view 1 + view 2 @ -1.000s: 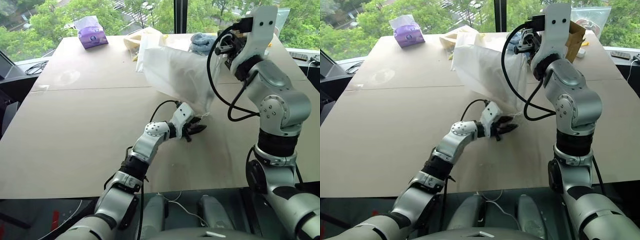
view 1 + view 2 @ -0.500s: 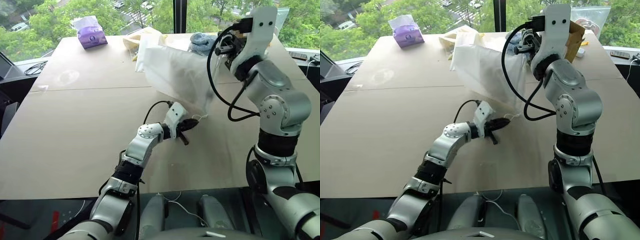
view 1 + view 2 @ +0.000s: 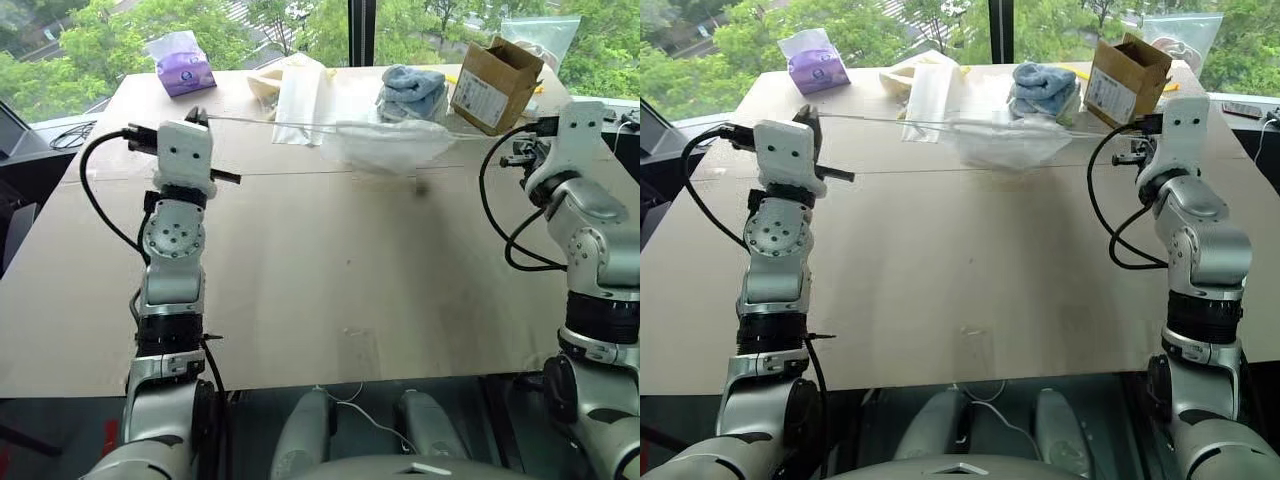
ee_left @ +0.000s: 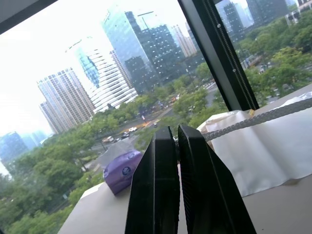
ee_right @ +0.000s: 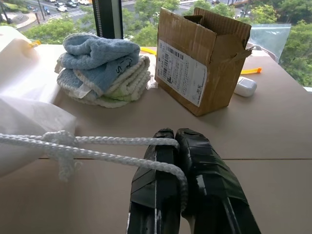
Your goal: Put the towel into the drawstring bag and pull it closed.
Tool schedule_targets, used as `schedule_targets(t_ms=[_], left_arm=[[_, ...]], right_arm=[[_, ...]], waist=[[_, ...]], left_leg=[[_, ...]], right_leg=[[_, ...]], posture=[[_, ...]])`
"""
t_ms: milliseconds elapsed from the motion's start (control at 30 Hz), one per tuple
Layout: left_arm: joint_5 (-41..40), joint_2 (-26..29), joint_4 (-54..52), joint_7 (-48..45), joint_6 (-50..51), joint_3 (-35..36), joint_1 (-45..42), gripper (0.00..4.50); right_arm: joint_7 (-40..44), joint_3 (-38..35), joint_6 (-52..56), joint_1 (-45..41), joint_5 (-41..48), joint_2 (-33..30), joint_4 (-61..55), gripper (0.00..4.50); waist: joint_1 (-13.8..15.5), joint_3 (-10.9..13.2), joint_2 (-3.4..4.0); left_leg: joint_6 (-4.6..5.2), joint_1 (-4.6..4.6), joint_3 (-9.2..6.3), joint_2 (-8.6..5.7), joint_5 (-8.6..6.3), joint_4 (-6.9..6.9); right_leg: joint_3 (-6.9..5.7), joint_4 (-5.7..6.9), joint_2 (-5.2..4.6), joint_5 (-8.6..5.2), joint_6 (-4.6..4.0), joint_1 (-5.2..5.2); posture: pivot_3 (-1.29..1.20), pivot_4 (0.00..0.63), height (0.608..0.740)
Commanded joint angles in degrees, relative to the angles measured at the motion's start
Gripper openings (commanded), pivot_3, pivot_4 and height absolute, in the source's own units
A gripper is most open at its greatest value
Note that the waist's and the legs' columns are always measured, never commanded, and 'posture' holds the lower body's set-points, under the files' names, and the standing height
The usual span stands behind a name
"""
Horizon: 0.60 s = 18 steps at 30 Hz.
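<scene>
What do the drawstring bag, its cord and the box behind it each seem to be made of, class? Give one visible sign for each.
Drawstring bag: probably thin synthetic fabric, matte white; it looks slightly see-through and crumples softly.
Cord: apparently twisted white fibre rope; spiral strands and a knot show.
Box: corrugated cardboard, plain brown and matte, with folded flaps and a printed paper label.

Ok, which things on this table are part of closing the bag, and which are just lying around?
In use:
drawstring bag
cord
left gripper
right gripper

Lying about:
cardboard box
stack of towels
purple tissue pack
</scene>
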Motion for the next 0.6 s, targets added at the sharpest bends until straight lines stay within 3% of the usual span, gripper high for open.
schedule_targets(t_ms=[33, 467, 600], left_arm=[[1.52, 3.41, 3.0, 7.61, 2.14, 5.65, -1.76, 0.06], [-0.8, 6.71, 12.13, 22.91, 11.65, 13.81, -1.94, 0.06], [-2.81, 5.77, 11.32, 19.47, 9.92, 12.21, -1.57, 0.06]], right_arm=[[-0.69, -1.88, -2.47, 1.68, -2.46, -2.88, 0.1, 0.0], [-18.63, -15.97, -5.43, 1.4, -4.84, -0.06, 6.51, 0.0], [-12.07, -12.85, -3.5, 0.89, -0.63, 0.35, 4.46, 0.0]], waist=[[-0.05, 0.0, 0.0], [0.24, 0.0, -0.02], [0.1, -0.01, -0.04]], left_leg=[[0.0, 0.0, 0.0, 0.0, 0.0, 0.0], [-0.03, -0.02, 0.01, 0.0, 0.02, -0.04], [-0.03, -0.01, 0.02, 0.0, 0.01, -0.01]], right_leg=[[0.0, 0.0, 0.0, 0.0, 0.0, 0.0], [-0.01, 0.02, -0.05, 0.0, 0.0, -0.07], [0.0, 0.08, -0.04, 0.0, 0.0, -0.07]], posture=[[0.0, 0.15, 0.74], [0.0, 0.15, 0.74], [0.0, 0.15, 0.74]])
